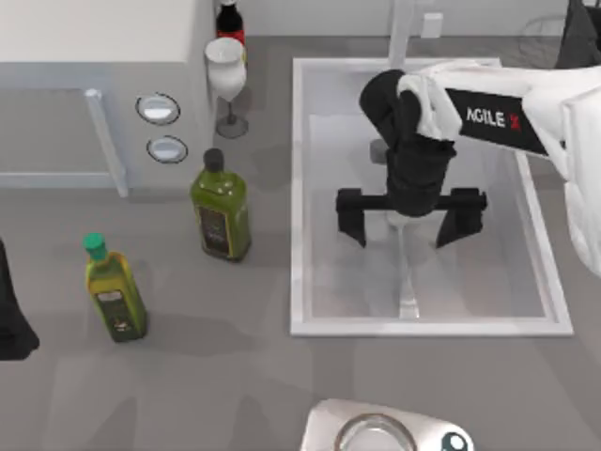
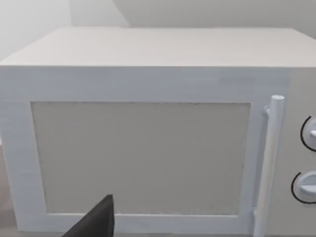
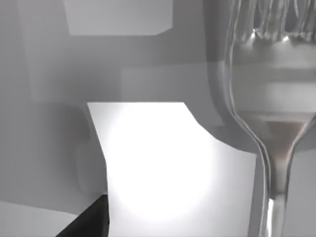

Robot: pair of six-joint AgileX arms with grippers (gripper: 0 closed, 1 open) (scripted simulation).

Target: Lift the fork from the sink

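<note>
The white-rimmed sink (image 1: 300, 188) takes up the right half of the top view. A slim silvery fork (image 1: 408, 282) lies on its grey floor, handle pointing to the near rim, head hidden under my right gripper (image 1: 402, 235). That gripper hangs just above the fork with its black fingers (image 1: 353, 214) spread wide to either side, open and holding nothing. In the right wrist view the fork (image 3: 279, 143) looms close, tines and neck showing, one fingertip (image 3: 89, 222) well off to its side. My left gripper (image 1: 11, 324) is parked at the table's left edge, open.
A white microwave (image 1: 94, 56) stands back left, seen close in the left wrist view (image 2: 143, 148). A wine glass (image 1: 226, 80), a dark bottle (image 1: 229, 19) and two green oil bottles (image 1: 221, 209) (image 1: 115, 289) stand left of the sink. A faucet (image 1: 402, 33) rises behind it; a white appliance with a knob sits at the front.
</note>
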